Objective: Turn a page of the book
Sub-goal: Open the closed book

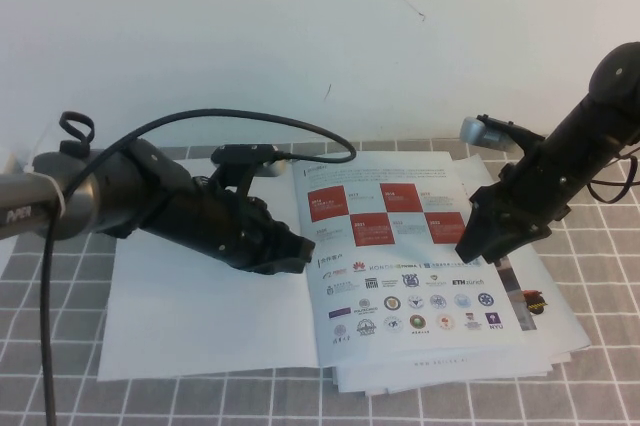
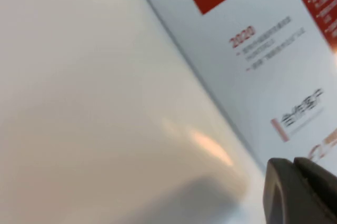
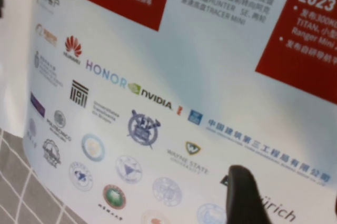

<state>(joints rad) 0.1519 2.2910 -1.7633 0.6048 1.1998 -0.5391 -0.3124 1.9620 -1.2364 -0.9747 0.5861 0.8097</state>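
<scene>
Two grippers flank the book (image 1: 330,316): right gripper (image 1: 478,242), partly open, touches the page (image 1: 400,266) at its three-o'clock edge, nearer; left gripper (image 1: 290,254), closed, rests at nine o'clock beside the spine.

The counter (image 1: 600,386), covered in grey checked cloth, carries the open book (image 1: 300,296) lying flat, with loose brochure sheets (image 1: 545,316) tucked under its right side.

The left gripper (image 1: 290,254) hovers at the book's spine; the right gripper (image 1: 475,244) is at the page's (image 1: 400,276) right edge.

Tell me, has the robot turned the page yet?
Not yet. The book lies open, and the page with red squares looks flat on the right. The left gripper rests by the middle fold; the right gripper touches the page's outer edge. Lifting and flipping remain.
</scene>
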